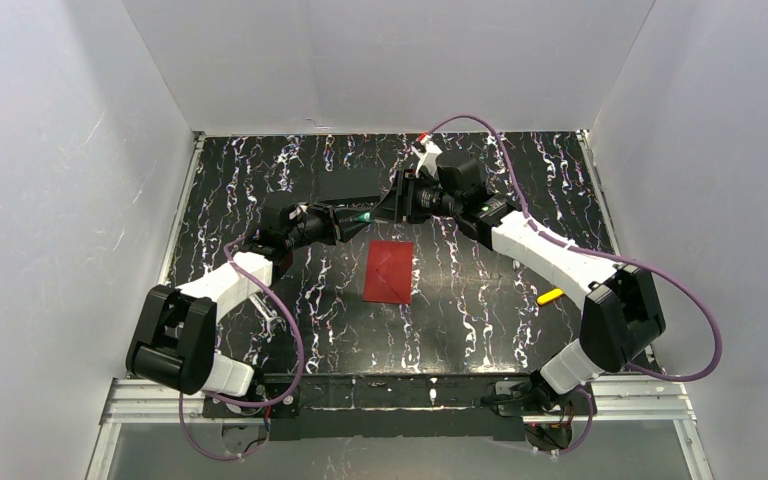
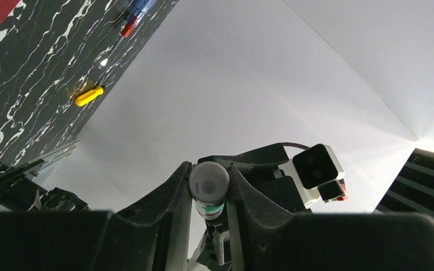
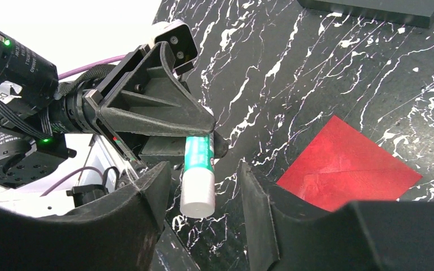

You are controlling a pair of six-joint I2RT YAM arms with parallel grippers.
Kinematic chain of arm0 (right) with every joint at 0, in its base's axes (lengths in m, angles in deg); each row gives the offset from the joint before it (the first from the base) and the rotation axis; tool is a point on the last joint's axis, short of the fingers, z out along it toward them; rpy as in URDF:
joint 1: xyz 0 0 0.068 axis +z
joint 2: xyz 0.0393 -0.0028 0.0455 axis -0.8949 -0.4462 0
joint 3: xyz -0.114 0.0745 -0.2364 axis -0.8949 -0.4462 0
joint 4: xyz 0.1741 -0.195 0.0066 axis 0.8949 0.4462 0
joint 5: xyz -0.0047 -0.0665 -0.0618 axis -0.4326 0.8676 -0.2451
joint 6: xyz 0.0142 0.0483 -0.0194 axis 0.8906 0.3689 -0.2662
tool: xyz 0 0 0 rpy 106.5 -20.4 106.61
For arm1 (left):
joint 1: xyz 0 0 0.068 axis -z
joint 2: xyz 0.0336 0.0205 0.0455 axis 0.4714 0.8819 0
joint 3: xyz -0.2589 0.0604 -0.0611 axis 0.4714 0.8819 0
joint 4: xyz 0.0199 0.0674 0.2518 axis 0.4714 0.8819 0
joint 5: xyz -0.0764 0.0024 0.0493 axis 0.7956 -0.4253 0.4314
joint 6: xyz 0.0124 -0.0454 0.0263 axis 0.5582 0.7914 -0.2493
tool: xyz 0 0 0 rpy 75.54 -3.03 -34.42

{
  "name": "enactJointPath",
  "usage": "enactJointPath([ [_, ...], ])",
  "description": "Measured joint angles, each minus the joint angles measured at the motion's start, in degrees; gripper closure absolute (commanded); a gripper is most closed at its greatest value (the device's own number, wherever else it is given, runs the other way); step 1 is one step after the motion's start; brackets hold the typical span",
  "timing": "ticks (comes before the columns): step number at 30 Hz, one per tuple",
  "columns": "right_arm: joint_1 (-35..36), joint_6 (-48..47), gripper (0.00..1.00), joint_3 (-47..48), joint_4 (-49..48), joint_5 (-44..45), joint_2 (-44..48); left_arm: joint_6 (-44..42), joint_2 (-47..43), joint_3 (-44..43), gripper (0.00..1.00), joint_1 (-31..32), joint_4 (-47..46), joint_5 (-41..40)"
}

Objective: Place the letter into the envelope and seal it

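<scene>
The sealing step appears in hand: left end effector clamped on a glue stick, right end effector apart astride its white end, red envelope flat on the counter, letter unseen; next, grip that end squarely.

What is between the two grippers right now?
A glue stick: the left gripper holds it, and its white end hangs between the right gripper's spread fingers, with gaps on both sides. The right wrist view shows it best.
</scene>
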Motion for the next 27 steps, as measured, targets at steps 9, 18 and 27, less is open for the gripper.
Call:
enactJointPath([
  [9,0.00,1.95,0.48,0.00,-1.86,-1.51,-0.46,0.61,0.00,0.00,1.00,0.00,0.00,-0.81],
  [18,0.68,1.51,0.55,0.20,-0.61,-1.62,-1.92,0.61,0.00,-0.04,1.00,0.00,0.02,-0.85],
  [27,1.40,1.11,0.86,0.55,0.31,-0.44,-2.01,0.17,0.00,-0.57,0.84,0.00,1.01,-1.14],
])
